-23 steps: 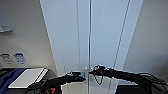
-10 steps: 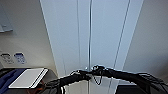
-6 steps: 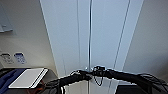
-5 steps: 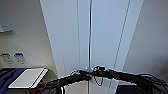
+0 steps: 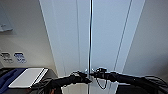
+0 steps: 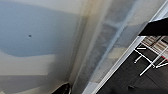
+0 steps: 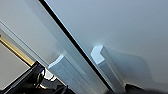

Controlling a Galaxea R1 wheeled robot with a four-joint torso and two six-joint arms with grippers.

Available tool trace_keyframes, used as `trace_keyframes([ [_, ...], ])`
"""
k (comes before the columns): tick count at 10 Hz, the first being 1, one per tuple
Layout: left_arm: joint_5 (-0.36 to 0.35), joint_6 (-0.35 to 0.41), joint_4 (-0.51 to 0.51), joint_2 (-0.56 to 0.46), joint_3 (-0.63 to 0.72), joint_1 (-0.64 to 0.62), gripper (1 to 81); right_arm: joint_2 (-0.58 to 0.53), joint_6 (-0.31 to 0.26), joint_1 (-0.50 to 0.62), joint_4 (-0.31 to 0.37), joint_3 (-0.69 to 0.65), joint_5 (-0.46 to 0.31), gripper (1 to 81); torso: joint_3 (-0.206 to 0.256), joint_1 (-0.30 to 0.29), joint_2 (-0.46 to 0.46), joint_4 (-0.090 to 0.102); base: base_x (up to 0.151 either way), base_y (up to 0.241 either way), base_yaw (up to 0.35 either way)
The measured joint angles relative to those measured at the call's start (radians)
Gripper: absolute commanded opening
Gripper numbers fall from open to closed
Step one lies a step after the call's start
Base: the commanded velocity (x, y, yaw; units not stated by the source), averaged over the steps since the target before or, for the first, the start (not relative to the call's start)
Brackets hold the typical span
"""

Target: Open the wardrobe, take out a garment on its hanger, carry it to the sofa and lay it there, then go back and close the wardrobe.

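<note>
Your robot is facing the shut wardrobe (image 5: 105, 37), left end effector (image 5: 83, 75) and right end effector (image 5: 94, 73) reaching at the centre handles (image 7: 105, 62), grip you cannot tell.

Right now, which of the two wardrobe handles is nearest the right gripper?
The right door's handle, across the seam from the left handle; the right gripper is at it.

Pale off-white walls (image 5: 27, 37) stand on both sides, evenly lit. On the left wall sit 2 small signs (image 5: 19, 57). Below them lies a flat white board (image 5: 26, 77) on a dark surface, beside blue fabric (image 5: 7, 77). The left wrist view shows dark flooring (image 6: 140, 82) and thin white bars (image 6: 150, 63).
</note>
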Motion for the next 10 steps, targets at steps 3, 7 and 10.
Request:
trace_keyframes([
  [3,0.032,-0.002,0.011,-0.184,0.291,0.036,81.1,-0.068,0.000,-0.025,-0.001,0.114,0.017,81.1,0.000,0.001,0.001,0.000,0.000,0.000,0.000],
  [7,-0.053,0.021,0.013,-0.427,0.603,0.111,81.1,-0.204,-0.008,-0.071,-0.006,0.323,0.025,81.1,0.000,0.001,0.001,0.000,0.000,0.000,0.000],
  [10,-0.090,0.028,0.014,-0.553,0.726,0.166,81.1,-0.314,-0.020,-0.120,-0.056,0.470,0.037,81.1,0.000,0.001,0.001,0.000,0.000,0.000,0.000],
])
